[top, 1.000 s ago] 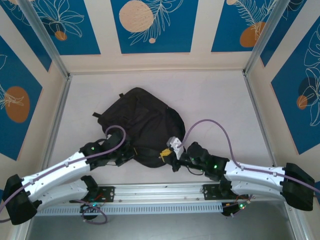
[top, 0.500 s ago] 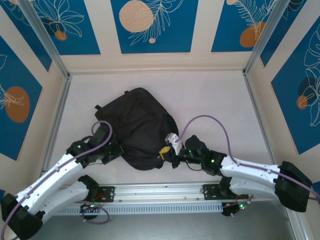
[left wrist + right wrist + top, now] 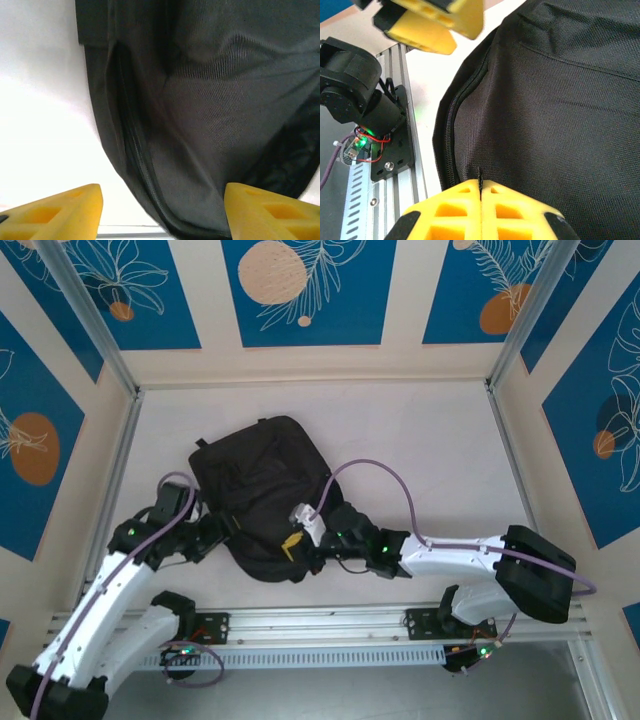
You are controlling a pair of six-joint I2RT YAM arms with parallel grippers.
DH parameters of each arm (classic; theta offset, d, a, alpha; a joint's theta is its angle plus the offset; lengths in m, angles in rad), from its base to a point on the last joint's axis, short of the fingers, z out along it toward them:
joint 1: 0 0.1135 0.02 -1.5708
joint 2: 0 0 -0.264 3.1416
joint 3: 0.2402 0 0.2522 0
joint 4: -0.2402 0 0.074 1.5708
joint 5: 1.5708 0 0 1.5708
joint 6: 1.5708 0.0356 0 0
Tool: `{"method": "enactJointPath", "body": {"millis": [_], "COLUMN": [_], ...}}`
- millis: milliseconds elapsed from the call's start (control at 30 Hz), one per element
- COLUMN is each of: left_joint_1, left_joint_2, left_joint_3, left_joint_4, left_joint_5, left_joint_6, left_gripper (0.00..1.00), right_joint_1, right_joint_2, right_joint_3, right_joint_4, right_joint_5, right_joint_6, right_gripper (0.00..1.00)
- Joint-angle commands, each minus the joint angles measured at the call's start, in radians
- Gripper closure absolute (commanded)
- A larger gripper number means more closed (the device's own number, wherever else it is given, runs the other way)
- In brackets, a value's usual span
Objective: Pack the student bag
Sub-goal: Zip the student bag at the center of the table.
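The student bag (image 3: 262,490), a large black soft backpack, lies flat on the white table, left of centre. My right gripper (image 3: 292,540) sits at its near edge. In the right wrist view the right gripper (image 3: 480,186) is shut on a thin black strip of the student bag (image 3: 560,100), beside the zip (image 3: 451,125). My left gripper (image 3: 220,532) is at the bag's near left edge. In the left wrist view the left gripper (image 3: 162,215) is open, with the student bag (image 3: 210,100) and its zip seam in the wide gap, untouched by either of its fingers (image 3: 55,215).
An aluminium rail (image 3: 320,625) with both arm bases runs along the near edge. The left arm's base (image 3: 360,95) stands close to the bag's near corner. Metal posts and patterned walls enclose the table (image 3: 430,440). The right arm's purple cable (image 3: 360,465) arcs beside the bag.
The bag has slid left and turned a little, and the right gripper went with it, still shut on it. The left gripper has opened and pulled back left.
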State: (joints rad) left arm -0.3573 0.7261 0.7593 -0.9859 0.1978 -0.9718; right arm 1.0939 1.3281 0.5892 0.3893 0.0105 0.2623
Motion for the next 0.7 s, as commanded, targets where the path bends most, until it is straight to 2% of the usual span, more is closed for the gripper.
{"method": "enactJointPath", "body": {"millis": [0, 167, 233, 333, 433, 567, 667], "left_joint_1": [-0.052, -0.228, -0.321, -0.415, -0.463, -0.479, -0.479], "left_joint_2": [-0.056, -0.008, 0.034, 0.12, 0.182, 0.213, 0.22], "left_joint_3": [-0.027, -0.026, -0.023, -0.012, -0.023, -0.044, -0.043], "left_joint_4": [-0.087, -0.058, -0.006, 0.024, 0.06, 0.109, 0.113], "left_joint_5": [0.054, -0.001, -0.041, -0.089, -0.103, -0.133, -0.163], "left_joint_6": [-0.142, -0.287, -0.338, -0.378, -0.405, -0.431, -0.423], "left_gripper": [0.33, 0.36, 0.38, 0.39, 0.4, 0.43, 0.52], "right_joint_1": [0.0, 0.003, 0.003, 0.008, 0.015, 0.026, 0.028], "right_joint_2": [-0.006, 0.002, -0.002, -0.013, -0.027, -0.039, -0.055], "right_joint_3": [0.001, -0.015, -0.022, -0.027, -0.034, -0.047, -0.069], "right_joint_4": [0.053, 0.063, 0.072, 0.064, 0.061, 0.059, 0.066], "right_joint_5": [0.028, 0.038, 0.042, 0.053, 0.064, 0.066, 0.065], "right_joint_6": [0.02, 0.029, 0.036, 0.037, 0.034, 0.031, 0.04], "right_gripper": [1.0, 1.0, 1.0, 1.0, 1.0, 1.0, 1.0]}}
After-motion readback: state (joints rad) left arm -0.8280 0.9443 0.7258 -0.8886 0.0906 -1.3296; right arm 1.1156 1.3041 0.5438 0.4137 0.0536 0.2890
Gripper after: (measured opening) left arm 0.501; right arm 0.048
